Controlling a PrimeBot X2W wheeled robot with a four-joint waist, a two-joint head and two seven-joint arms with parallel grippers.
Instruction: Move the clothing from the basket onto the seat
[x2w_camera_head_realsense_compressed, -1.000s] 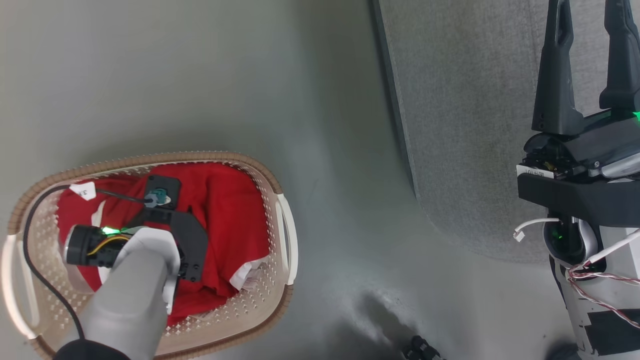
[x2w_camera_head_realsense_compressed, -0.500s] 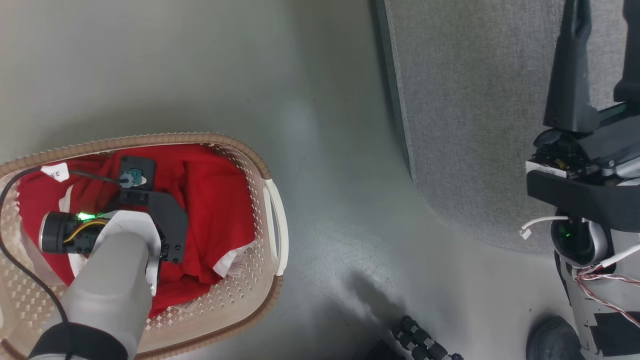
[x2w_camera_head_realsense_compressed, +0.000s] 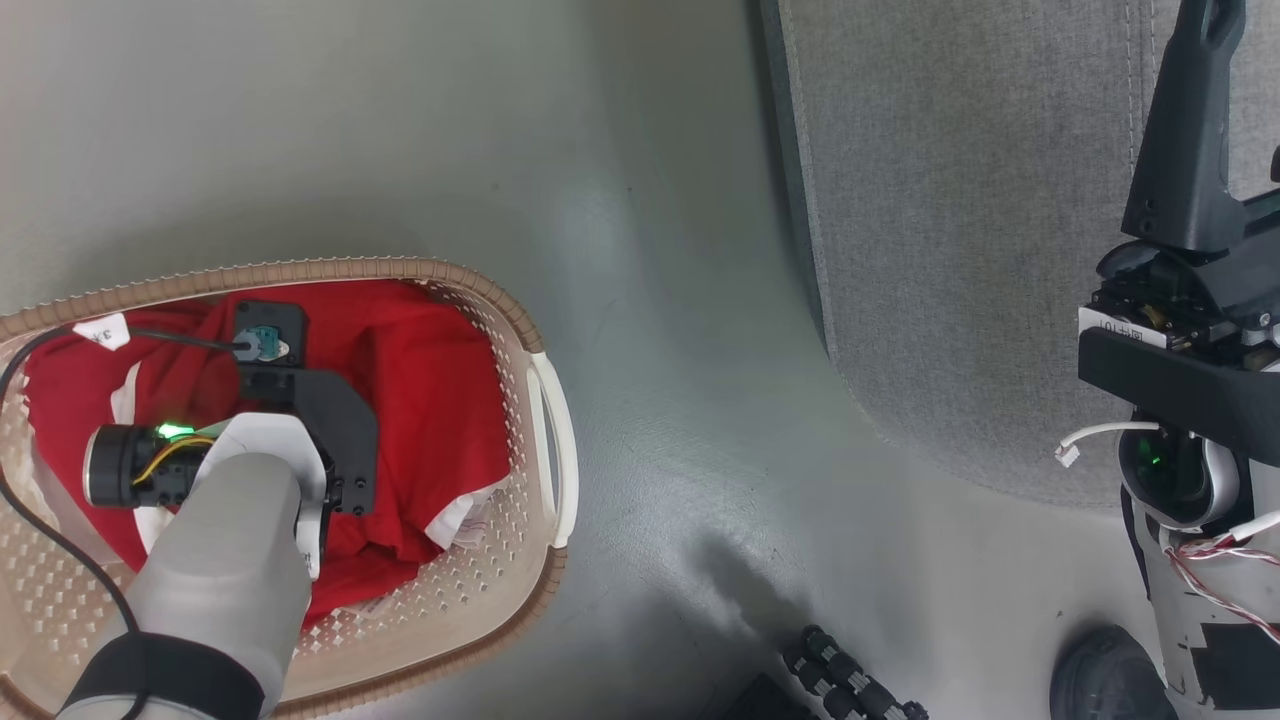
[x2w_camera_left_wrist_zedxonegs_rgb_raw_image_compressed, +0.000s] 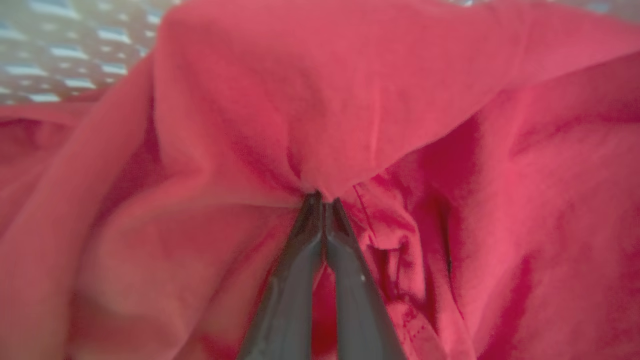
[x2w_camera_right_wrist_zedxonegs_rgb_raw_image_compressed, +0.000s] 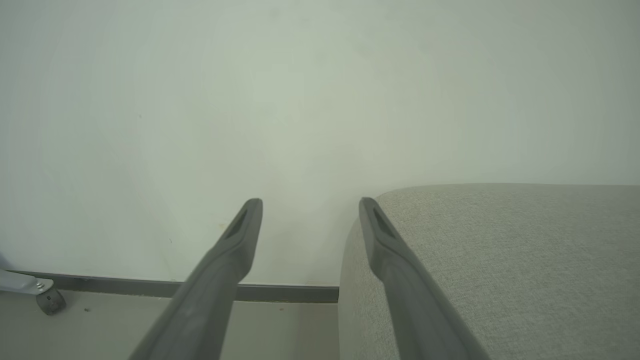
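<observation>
Clothing (x2w_camera_head_realsense_compressed: 430, 400) in the basket (x2w_camera_head_realsense_compressed: 480, 290) is clamped in the left gripper (x2w_camera_left_wrist_zedxonegs_rgb_raw_image_compressed: 322, 197) — right gripper (x2w_camera_right_wrist_zedxonegs_rgb_raw_image_compressed: 310, 205) spread apart by the seat (x2w_camera_head_realsense_compressed: 950, 250)

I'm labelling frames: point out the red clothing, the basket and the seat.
red clothing (x2w_camera_head_realsense_compressed: 440, 380), head view, smooth stretch of fabric.
basket (x2w_camera_head_realsense_compressed: 350, 268), head view, brown far rim.
seat (x2w_camera_head_realsense_compressed: 950, 250), head view, grey woven top.

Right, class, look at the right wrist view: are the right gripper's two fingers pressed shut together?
No, the right gripper has its fingers spread wide, with pale wall showing between them.
</observation>
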